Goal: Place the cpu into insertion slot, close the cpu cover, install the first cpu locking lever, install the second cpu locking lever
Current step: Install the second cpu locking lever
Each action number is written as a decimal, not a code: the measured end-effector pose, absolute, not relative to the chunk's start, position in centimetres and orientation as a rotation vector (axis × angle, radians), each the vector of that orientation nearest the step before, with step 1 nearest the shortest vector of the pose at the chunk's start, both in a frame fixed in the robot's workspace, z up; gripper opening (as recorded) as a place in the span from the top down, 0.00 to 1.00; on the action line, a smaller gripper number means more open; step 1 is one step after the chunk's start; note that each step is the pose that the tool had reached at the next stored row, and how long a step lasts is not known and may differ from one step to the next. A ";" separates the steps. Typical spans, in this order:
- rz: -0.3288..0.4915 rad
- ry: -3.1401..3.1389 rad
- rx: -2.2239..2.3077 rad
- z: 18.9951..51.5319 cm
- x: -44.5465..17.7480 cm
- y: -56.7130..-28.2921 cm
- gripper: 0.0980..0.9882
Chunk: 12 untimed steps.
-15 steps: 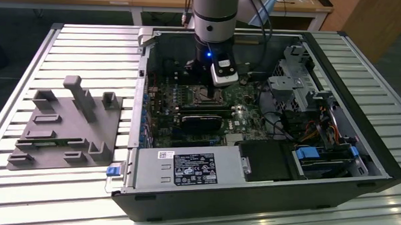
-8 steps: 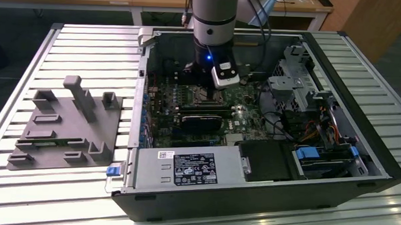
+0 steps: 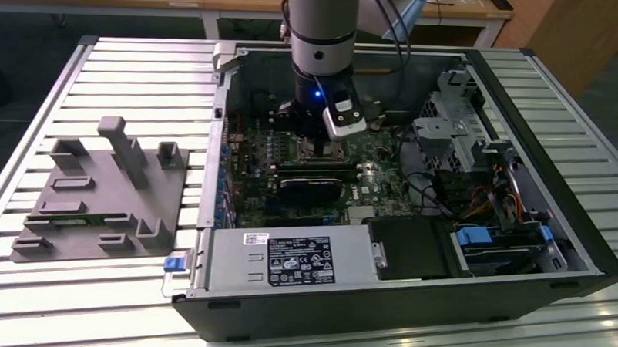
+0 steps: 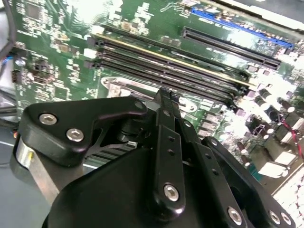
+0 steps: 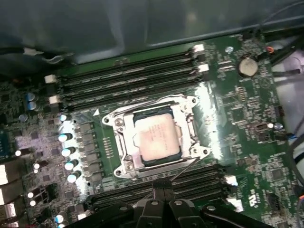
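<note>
An open computer case (image 3: 387, 300) is lying mid-frame in the exterior view; the gripper (image 5: 164, 186), jaws pressed together, is hovering beside the insertion slot (image 5: 124, 164), where the cpu (image 5: 156, 137) is sitting under the cpu cover (image 5: 187, 124)

The hand (image 4: 164, 95) blocks most of the slot (image 4: 124, 84) in the second wrist view. In the exterior view the arm (image 3: 320, 23) runs off the top, hiding the board (image 3: 376, 180) below it.
</note>
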<state>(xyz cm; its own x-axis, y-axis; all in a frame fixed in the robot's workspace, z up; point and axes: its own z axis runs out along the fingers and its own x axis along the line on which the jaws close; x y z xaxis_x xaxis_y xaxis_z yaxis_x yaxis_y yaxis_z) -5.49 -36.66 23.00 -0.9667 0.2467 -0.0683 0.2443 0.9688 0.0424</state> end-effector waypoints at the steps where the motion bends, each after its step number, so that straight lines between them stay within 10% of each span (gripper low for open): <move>1: 0.052 3.045 0.375 22.9 -5.7 -36.7 0.99; 12: 0.080 3.048 0.368 22.7 -5.9 -37.2 0.99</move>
<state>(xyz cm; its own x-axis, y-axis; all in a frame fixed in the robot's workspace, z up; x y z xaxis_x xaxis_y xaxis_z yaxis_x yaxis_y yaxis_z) -5.90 -37.18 22.66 -0.9689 0.2392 -0.0638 0.2355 0.9700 0.0603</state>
